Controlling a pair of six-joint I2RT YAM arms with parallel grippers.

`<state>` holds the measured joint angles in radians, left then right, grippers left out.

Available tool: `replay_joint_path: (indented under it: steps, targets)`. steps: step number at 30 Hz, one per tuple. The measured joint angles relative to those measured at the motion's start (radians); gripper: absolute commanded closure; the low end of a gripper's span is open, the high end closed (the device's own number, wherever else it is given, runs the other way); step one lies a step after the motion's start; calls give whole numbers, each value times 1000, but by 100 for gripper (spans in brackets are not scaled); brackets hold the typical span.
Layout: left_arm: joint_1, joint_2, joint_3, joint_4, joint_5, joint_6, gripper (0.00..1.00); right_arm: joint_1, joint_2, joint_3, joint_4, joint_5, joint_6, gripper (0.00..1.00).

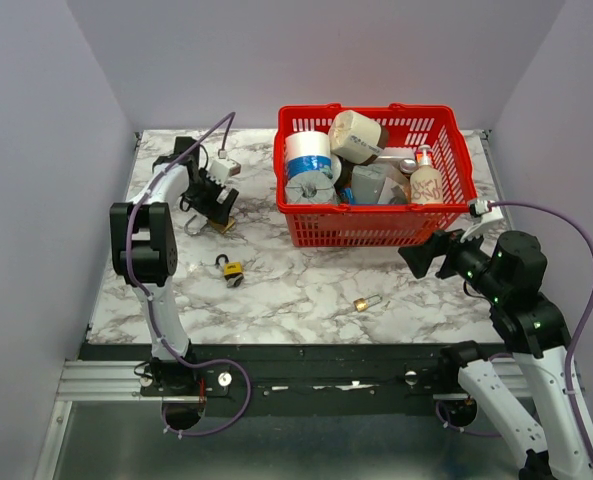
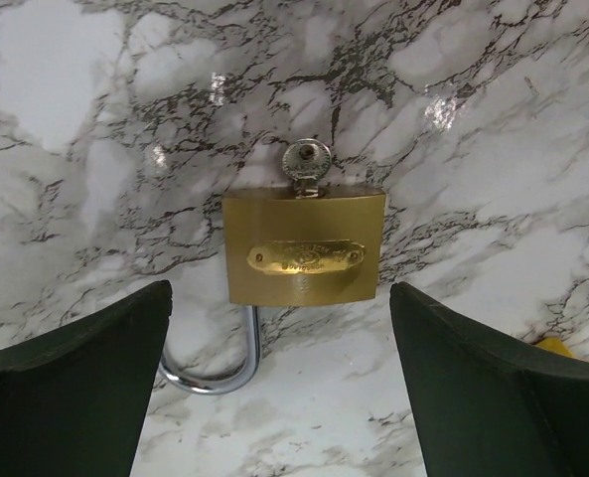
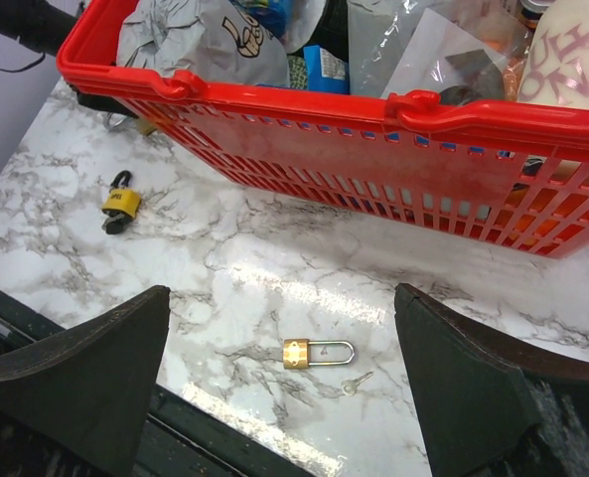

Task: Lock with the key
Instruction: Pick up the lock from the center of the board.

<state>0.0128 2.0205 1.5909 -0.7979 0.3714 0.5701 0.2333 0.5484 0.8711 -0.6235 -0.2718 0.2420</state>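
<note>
A large brass padlock (image 2: pixel 304 258) lies flat on the marble table at the far left, also visible in the top view (image 1: pixel 221 224). A silver key (image 2: pixel 307 159) is in its keyhole, and its shackle (image 2: pixel 210 373) is swung open. My left gripper (image 2: pixel 279 298) hovers open right above it, one finger on each side, touching nothing. A small brass padlock (image 3: pixel 296 352) with a closed shackle lies near the front edge, with a small loose key (image 3: pixel 356 383) beside it. My right gripper (image 3: pixel 282 293) is open and empty above them.
A red basket (image 1: pixel 376 225) full of packages and bottles stands at the back right; its near wall (image 3: pixel 373 149) is just beyond my right gripper. A yellow and black padlock (image 1: pixel 232 269) lies on the table left of centre, also in the right wrist view (image 3: pixel 121 202).
</note>
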Motion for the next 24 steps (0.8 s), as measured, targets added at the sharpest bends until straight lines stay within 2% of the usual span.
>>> replay_joint_path:
  steps: [5, 17, 22, 24]
  targets:
    - [-34, 8, -43, 18, -29, 1, 2, 0, 14, 0, 0, 0, 0, 0]
    - [-85, 41, -67, 102, -113, -22, 21, 0, 16, 0, 0, 0, 0, 0]
    - [-85, 45, -66, 111, -128, -29, 22, 0, 18, 0, 0, 0, 0, 0]
    - [-84, 45, -66, 111, -129, -34, 18, 0, 18, 0, 0, 0, -1, 0]
